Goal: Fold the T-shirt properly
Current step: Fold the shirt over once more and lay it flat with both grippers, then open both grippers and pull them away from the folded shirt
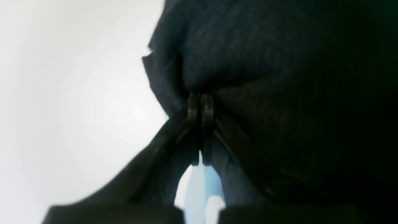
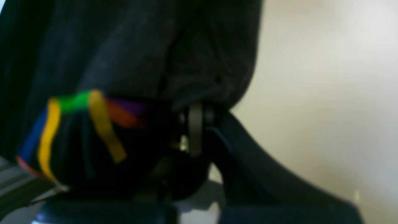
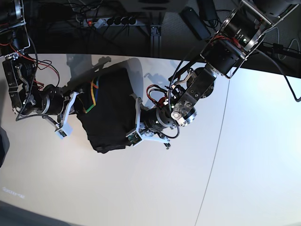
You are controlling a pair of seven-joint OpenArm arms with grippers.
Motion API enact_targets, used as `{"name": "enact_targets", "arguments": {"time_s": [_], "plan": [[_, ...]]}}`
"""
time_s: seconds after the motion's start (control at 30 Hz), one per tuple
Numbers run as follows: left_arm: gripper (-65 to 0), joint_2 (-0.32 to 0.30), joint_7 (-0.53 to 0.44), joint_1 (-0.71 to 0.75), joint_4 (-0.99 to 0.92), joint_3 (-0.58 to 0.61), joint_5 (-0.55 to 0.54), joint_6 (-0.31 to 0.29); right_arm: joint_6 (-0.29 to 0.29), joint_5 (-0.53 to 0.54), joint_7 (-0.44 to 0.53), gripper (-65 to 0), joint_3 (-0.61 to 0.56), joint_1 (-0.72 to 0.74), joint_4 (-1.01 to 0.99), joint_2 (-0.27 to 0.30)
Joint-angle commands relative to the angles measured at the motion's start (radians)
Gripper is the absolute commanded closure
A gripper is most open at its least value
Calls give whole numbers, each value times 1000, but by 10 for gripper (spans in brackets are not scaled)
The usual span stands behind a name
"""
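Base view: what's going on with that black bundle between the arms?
Both arms hold a large black soft-fabric T-shirt bunched up between them over the white table. The left hand is shut on a pinch of the plain fabric; the right hand is shut on cloth beside the rainbow-coloured line print. The shirt is crumpled, with no neat fold visible.

Both pincers (image 1: 200, 104) (image 2: 196, 124) clamped tight

The T-shirt (image 3: 110, 110) is black, with a print (image 2: 84, 124) of thin lines in yellow, green, blue, orange and purple on the fabric. Under the T-shirt the table (image 3: 141, 188) is plain off-white.
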Motion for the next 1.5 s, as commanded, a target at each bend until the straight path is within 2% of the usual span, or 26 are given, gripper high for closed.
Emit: {"name": "enact_targets", "arguments": {"time_s": [0.0,0.23,0.4,0.57,0.8,1.03,1.27,1.47], "plan": [[0,-6,61,-27,-9,-3,29,9,55,13,4,0,7,3,32,8],[0,-24,60,-82,-10,-3,29,19,55,1,1,0,7,-35,107,-29],[0,-80,64,-120,-6,-3,29,105,54,-24,2,0,14,-35,108,-30],[0,-121,114,-124,31,-49,14,106,54,-24,11,0,66,-34,108,-31],[0,-126,187,-119,149,-122,-72,102,54,-27,14,0,105,-34,108,-31],[0,-144,236,-110,220,-163,-137,102,53,-86,64,0,105,-32,102,-31],[0,-240,247,-31,296,-209,-142,102,53,-88,73,0,104,-32,62,-49],[0,-322,283,79,401,-332,-187,102,53,-85,73,0,104,-32,19,-101]]}}
